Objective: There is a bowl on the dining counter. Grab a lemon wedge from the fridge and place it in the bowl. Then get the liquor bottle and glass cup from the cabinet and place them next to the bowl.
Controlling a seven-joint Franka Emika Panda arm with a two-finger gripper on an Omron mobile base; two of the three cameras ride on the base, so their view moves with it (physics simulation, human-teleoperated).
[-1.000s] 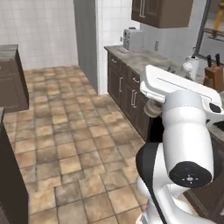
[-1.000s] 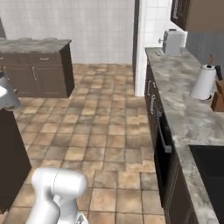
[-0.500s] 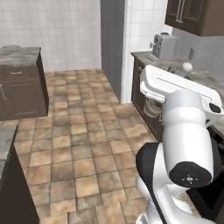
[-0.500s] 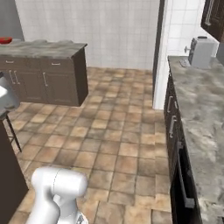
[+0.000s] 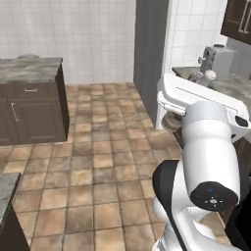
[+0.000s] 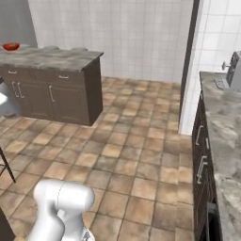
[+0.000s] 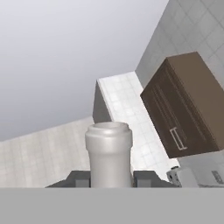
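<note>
My claw is clamped on the slim pale liquor bottle, neck up so it rides steady. The shallow bright red bowl waits on the grey-brown marble dining counter, where I judge this bottle belongs

You will find no readable text, label, brand, number or sign anywhere; the liquor bottle neck and the cabinet front are both plain.
</note>
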